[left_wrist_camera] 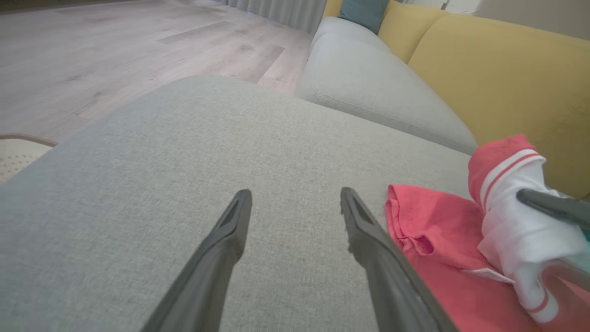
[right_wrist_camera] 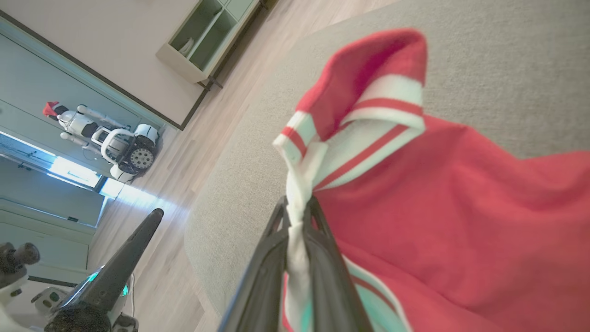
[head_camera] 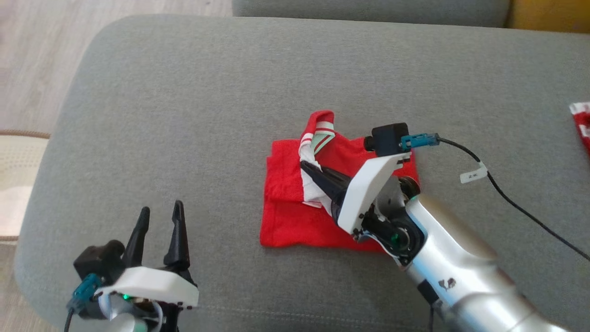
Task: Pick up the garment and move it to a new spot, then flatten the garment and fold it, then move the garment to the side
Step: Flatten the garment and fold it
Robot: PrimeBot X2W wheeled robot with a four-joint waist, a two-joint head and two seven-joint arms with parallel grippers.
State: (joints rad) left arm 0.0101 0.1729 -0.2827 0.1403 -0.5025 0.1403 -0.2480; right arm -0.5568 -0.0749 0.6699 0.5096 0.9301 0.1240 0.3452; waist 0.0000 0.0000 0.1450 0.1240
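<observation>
Your right hand (head_camera: pixel 307 167) pinched the jersey (head_camera: pixel 295 221) mid sofa cushion (head_camera: pixel 184 92); left hand (head_camera: pixel 161 208) sat released by its front-left corner.

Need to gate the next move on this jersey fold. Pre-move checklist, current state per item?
1. Right gripper shut on the garment at its white sleeve: ok.
2. Left gripper open, clear of the cloth: ok.
3. Garment lying flat: not ok, the sleeve and striped trim stand lifted.
4. Grip catches every folded layer: cannot tell.
5. Bare cushion to the left of the garment: ok.
6. Wrist cable off the cloth: ok.
</observation>
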